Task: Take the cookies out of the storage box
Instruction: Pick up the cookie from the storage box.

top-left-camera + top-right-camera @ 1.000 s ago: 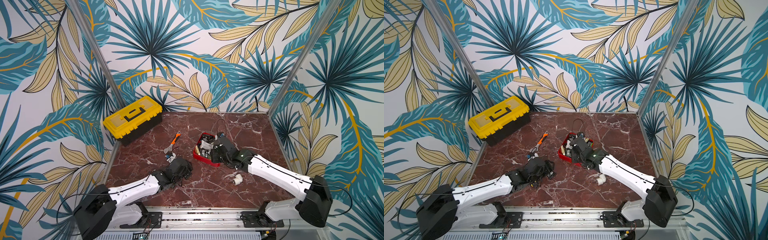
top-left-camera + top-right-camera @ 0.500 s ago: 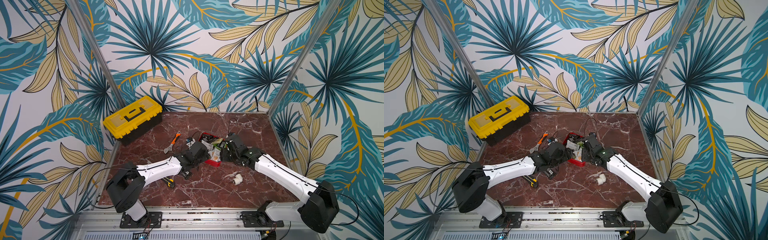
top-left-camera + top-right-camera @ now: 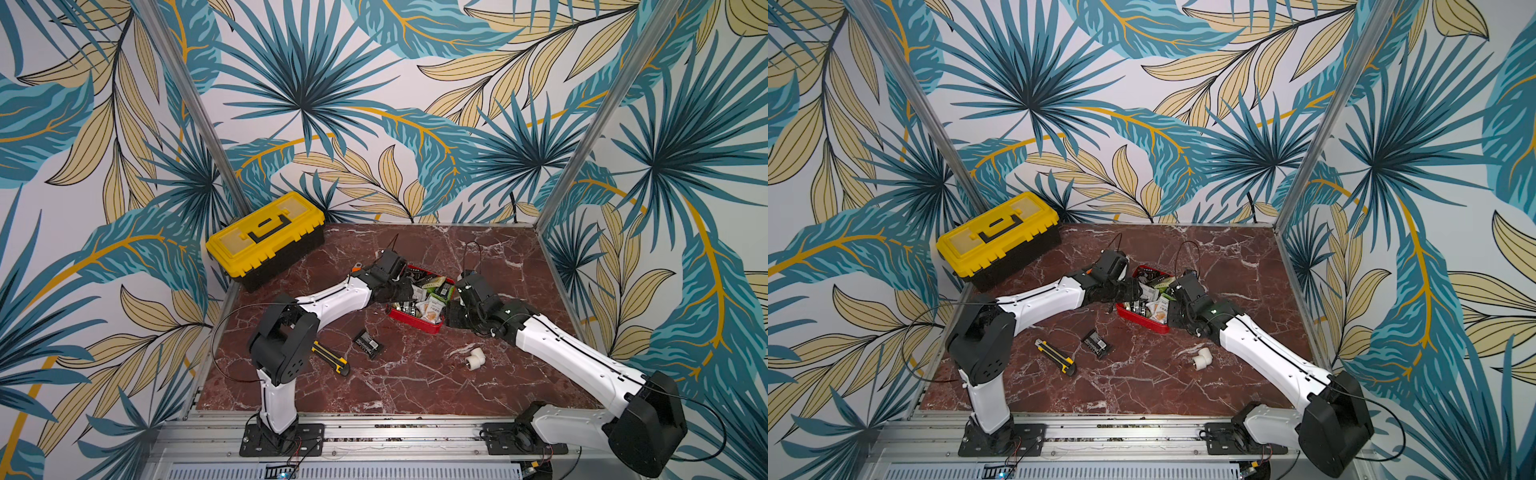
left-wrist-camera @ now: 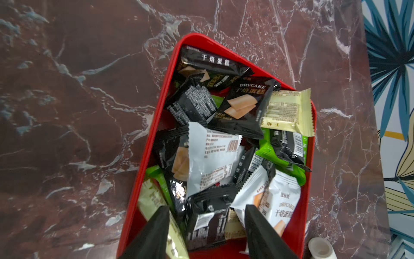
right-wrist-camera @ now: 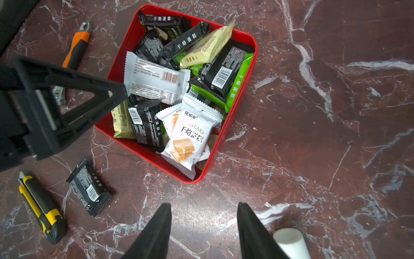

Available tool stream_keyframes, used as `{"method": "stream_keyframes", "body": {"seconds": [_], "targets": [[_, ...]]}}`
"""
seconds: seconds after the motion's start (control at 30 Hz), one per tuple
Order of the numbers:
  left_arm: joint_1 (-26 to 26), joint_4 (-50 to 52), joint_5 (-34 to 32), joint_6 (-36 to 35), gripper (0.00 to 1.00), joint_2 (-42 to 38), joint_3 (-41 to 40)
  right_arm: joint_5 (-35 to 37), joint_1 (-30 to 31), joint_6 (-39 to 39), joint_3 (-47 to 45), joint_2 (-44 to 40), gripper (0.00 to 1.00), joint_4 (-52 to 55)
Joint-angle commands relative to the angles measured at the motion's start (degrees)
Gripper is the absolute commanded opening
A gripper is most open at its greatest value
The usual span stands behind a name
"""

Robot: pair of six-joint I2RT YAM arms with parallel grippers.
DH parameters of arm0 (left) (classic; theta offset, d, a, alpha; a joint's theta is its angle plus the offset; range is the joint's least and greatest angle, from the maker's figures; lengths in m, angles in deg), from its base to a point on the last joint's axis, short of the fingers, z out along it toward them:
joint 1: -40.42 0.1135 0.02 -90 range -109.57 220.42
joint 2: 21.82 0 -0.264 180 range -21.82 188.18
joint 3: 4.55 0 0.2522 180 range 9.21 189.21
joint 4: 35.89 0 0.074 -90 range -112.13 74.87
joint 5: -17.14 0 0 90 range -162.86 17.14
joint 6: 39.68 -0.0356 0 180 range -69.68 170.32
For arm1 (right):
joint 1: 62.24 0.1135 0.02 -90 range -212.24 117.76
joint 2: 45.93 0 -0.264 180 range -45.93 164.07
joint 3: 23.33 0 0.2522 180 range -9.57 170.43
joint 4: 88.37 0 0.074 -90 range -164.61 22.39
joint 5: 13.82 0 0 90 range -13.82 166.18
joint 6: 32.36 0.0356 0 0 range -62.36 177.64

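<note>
The red storage box (image 3: 415, 325) (image 3: 1143, 323) sits mid-table, piled with cookies (image 4: 212, 157) (image 5: 190, 134) in black, green, white and cream wrappers. My left gripper (image 4: 205, 212) (image 3: 404, 291) reaches into the box from its left side. It is open, with its fingers (image 5: 107, 94) on either side of a black packet (image 4: 208, 224) lying in the pile. My right gripper (image 5: 203, 205) (image 3: 451, 312) hovers open over bare marble just off the box's right corner, holding nothing. One black cookie packet (image 3: 368, 343) (image 5: 89, 187) lies on the table in front of the box.
A yellow-lidded toolbox (image 3: 266, 239) stands at the back left. A yellow-black utility knife (image 3: 330, 357) lies near the left arm's base. A white pipe elbow (image 3: 473, 358) lies under the right forearm. An orange-handled tool (image 5: 76, 49) lies left of the box. Walls enclose the table.
My left arm swung from the front left of the table up to the box, its jaws narrowing over the pile. My right gripper drew back off the box to its right corner.
</note>
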Motion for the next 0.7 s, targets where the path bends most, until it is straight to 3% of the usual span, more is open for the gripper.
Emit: {"method": "stream_keyframes", "body": {"seconds": [0.0,0.4,0.67], "targets": [[0.50,1.94,3.01,-3.99,0.57,1.73,4.37,-0.67,-0.27,0.76,-1.48,-1.24,0.52,0.89],[2.23,1.87,5.05,-4.99,0.43,7.32,9.57,-1.37,-0.23,0.83,-1.52,-1.41,0.52,0.89],[2.62,2.19,6.79,-5.26,0.25,9.46,12.28,-1.63,-0.32,0.73,-1.46,-1.32,0.52,0.94]]}}
